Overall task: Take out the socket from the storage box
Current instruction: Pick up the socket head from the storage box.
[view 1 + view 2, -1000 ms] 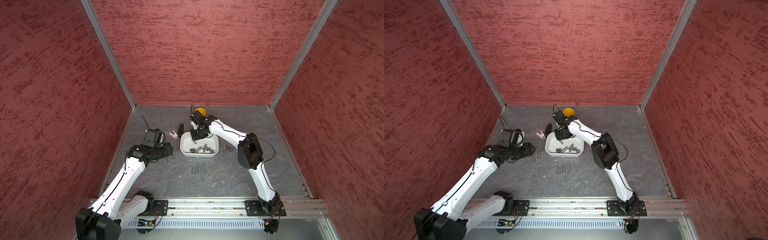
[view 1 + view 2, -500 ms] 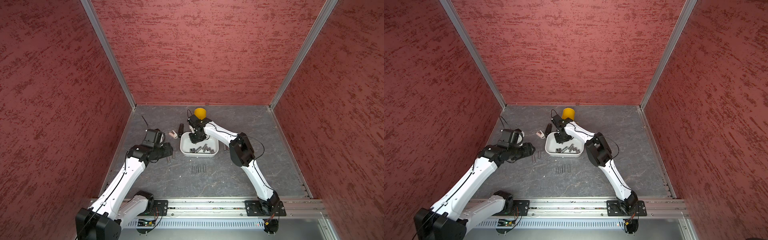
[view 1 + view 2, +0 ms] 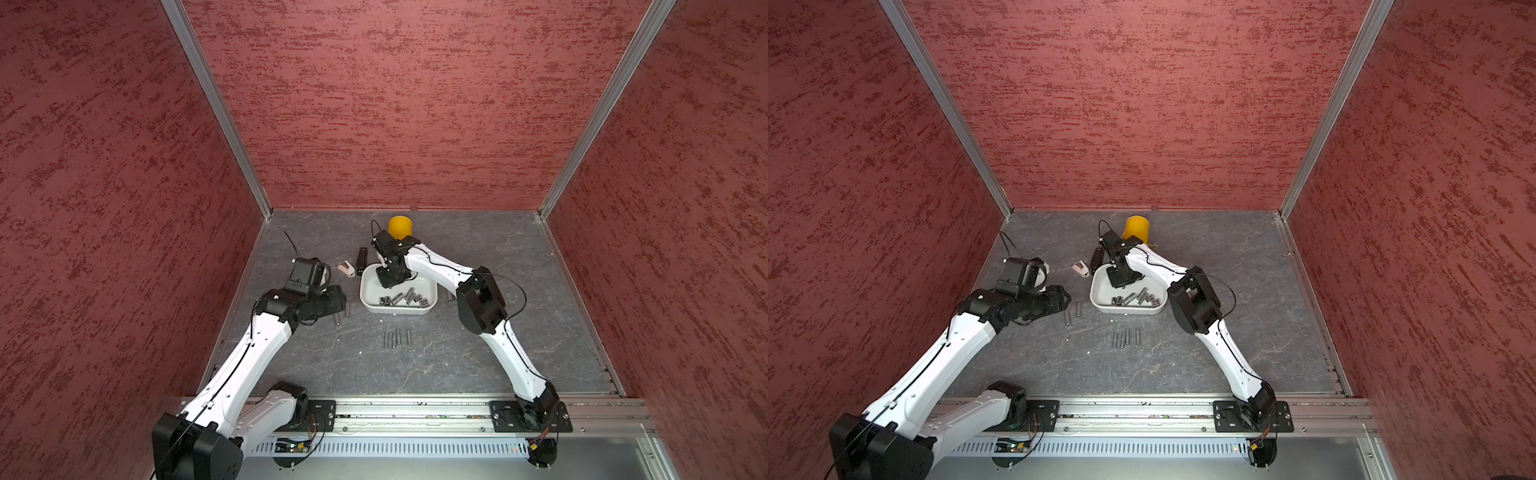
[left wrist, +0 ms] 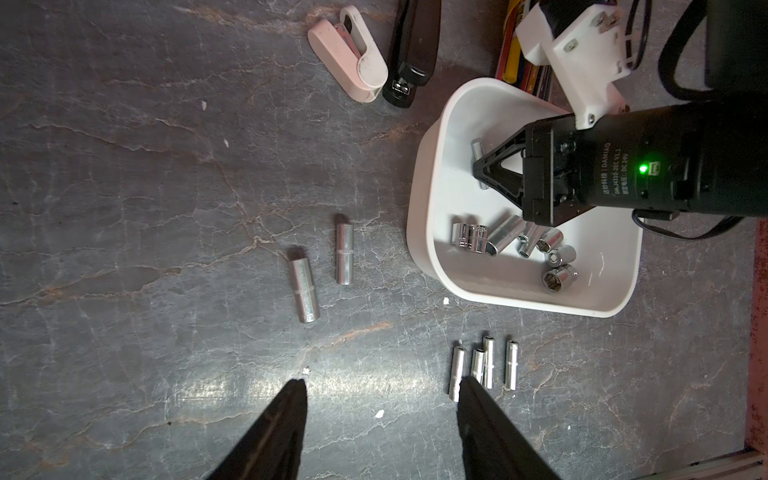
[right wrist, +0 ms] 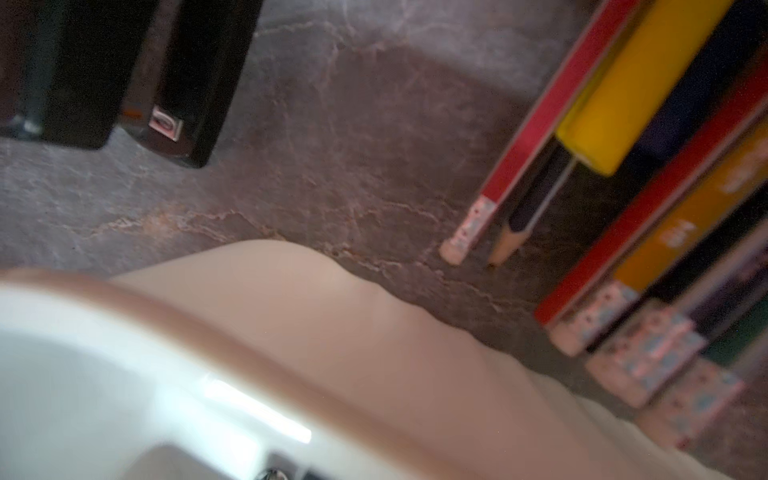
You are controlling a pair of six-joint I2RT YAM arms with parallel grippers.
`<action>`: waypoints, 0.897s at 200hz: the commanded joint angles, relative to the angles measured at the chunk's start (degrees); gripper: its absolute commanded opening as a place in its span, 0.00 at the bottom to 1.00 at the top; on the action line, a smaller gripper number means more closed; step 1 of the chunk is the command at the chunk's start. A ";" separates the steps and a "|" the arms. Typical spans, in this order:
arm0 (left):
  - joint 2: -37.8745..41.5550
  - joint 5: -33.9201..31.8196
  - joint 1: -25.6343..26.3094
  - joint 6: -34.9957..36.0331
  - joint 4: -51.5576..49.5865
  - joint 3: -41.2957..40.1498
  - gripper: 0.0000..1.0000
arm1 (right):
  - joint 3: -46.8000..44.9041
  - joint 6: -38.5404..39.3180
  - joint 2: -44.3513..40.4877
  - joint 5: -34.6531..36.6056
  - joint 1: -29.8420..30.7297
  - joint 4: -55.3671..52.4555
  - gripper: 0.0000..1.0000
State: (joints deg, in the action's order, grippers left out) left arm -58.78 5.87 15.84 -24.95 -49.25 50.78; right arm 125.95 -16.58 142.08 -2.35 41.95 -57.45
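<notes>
The white storage box sits mid-table with several silver sockets lying along its near side. My right gripper reaches down into the box's far left part. Its fingers have come together on a slim socket lying flat. The right wrist view shows the blurred box rim, pencils and the black stapler. My left gripper hovers open and empty over the table left of the box.
Several slim sockets lie in a row in front of the box. Two longer ones lie to its left. Behind the box are a yellow cup, pencils, a black stapler and a pink item.
The right arm has swung its elbow left, carrying its gripper lower and further into the box's far left part, and the jaws have closed. The left arm has not moved.
</notes>
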 commanded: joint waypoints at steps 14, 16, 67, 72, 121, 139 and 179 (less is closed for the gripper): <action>-0.50 -0.19 0.33 0.69 0.24 -0.08 0.61 | 1.17 -2.28 -4.58 -0.71 0.47 -1.63 0.11; -0.49 -0.19 0.40 0.65 0.18 -0.07 0.61 | 1.08 -2.42 -4.81 -0.79 0.49 -1.66 0.11; -0.74 0.20 0.48 0.67 0.48 -0.07 0.61 | -5.69 -6.01 -14.61 -2.63 0.50 -0.92 0.10; -0.65 0.21 0.43 0.66 0.47 -0.07 0.61 | -6.69 -6.36 -15.51 -2.82 0.49 -0.83 0.10; 0.87 -0.06 0.44 0.60 0.46 -0.29 0.61 | -23.90 -11.62 -30.88 -5.45 0.56 3.58 0.10; 0.99 0.02 0.51 0.52 0.46 -0.40 0.61 | -31.20 -13.41 -36.81 -5.83 0.56 4.23 0.10; 1.15 0.28 0.67 0.59 0.61 -0.33 0.60 | -46.41 -17.47 -47.20 -5.74 2.03 6.03 0.10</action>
State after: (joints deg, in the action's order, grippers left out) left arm -58.43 5.96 16.16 -24.97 -49.23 50.78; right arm 85.65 -30.15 99.37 -7.77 42.63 -53.69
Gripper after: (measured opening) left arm 0.605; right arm 0.141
